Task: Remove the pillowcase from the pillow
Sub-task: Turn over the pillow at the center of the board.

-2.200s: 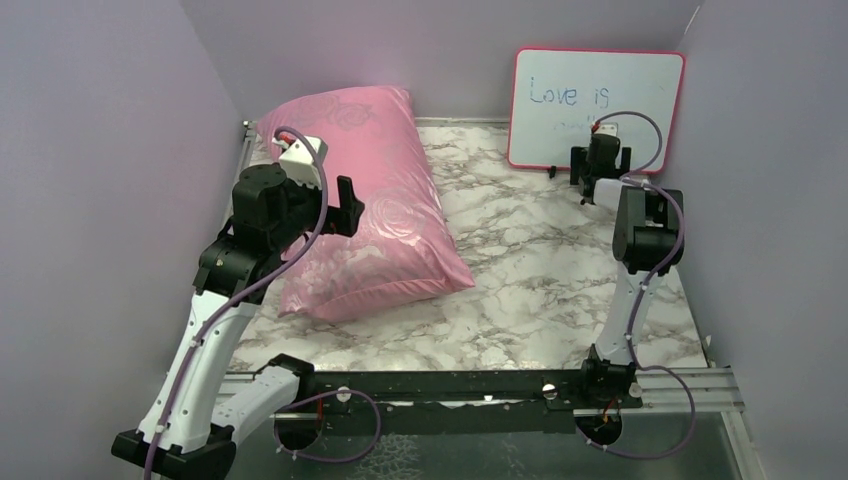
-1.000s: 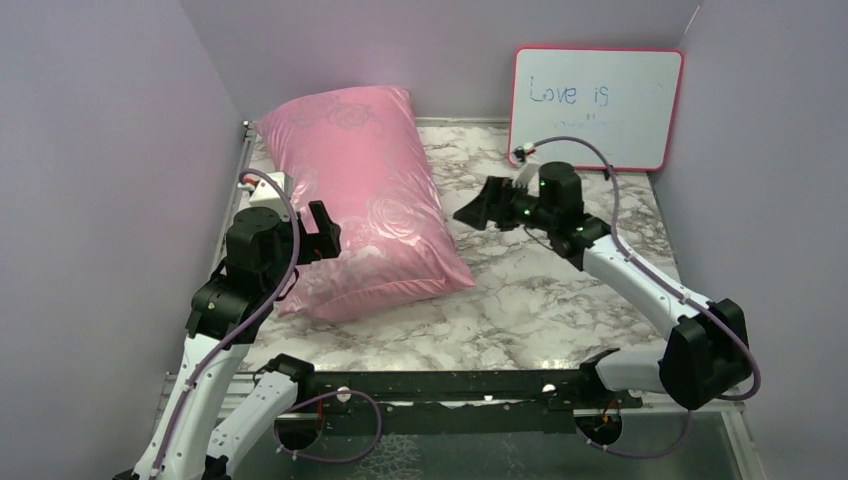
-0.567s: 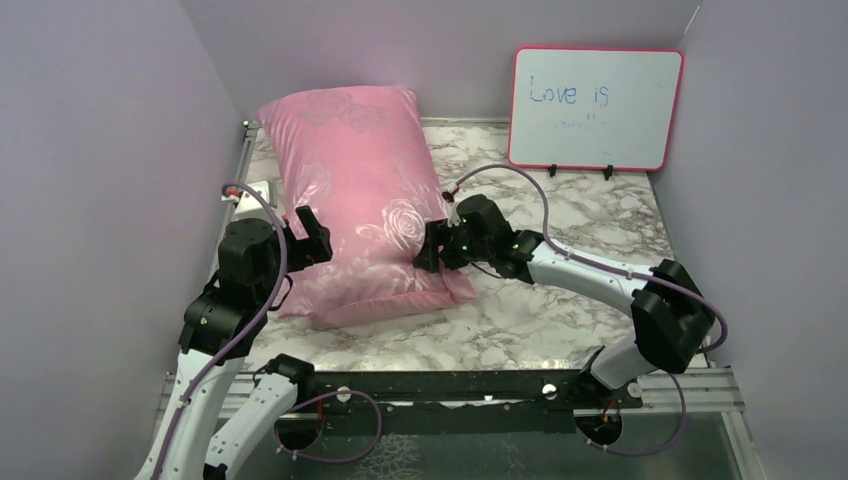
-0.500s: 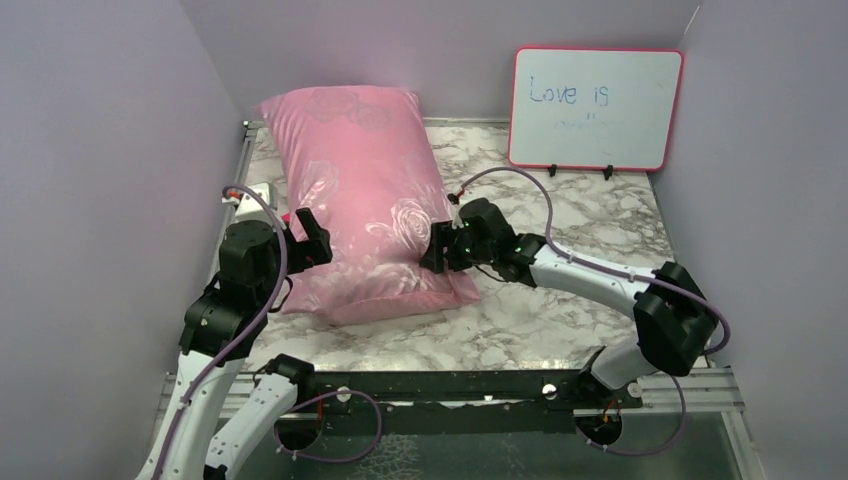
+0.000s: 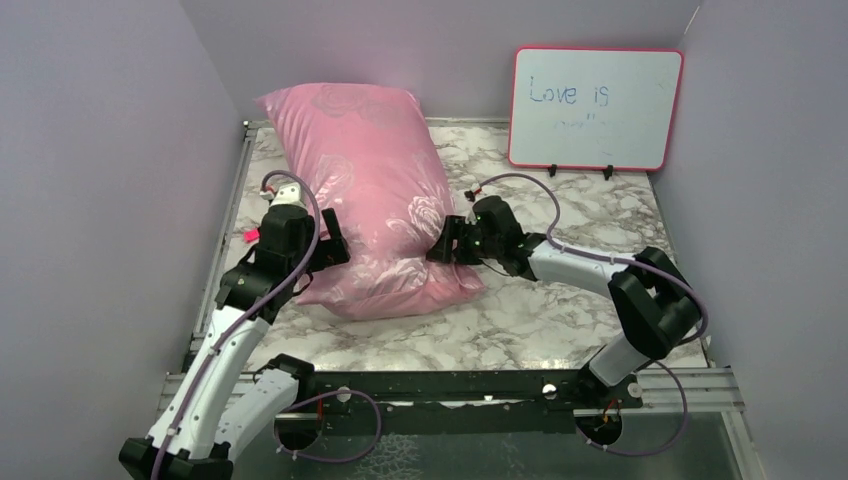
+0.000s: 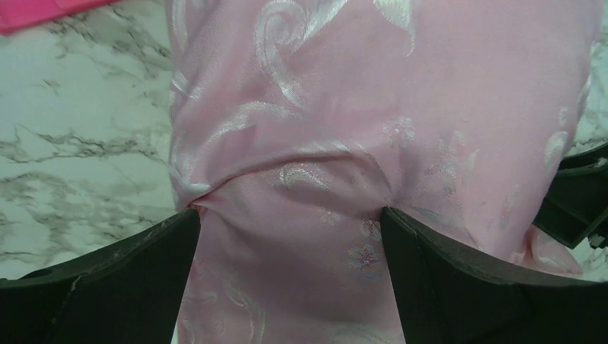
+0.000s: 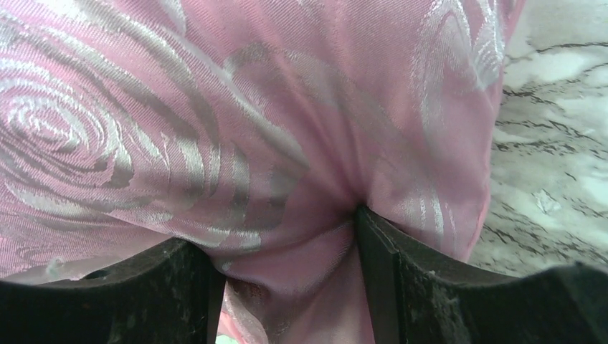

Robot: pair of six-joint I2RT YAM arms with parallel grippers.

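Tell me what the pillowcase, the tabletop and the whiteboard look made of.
The pillowcase: likely satin-type woven fabric, glossy; sheen on the rose pattern, soft creases.
The tabletop: marble-look, white with grey veins; stone or printed laminate, cannot tell.
The whiteboard: smooth white panel with marker writing, pink frame, probably plastic.

Left gripper gapes wide, arm stretched forward; right gripper, arm reaching leftward, pinches a pillowcase fold.

Marble-patterned table carries plump pink pillowcase at left; red-framed whiteboard stands at far right.
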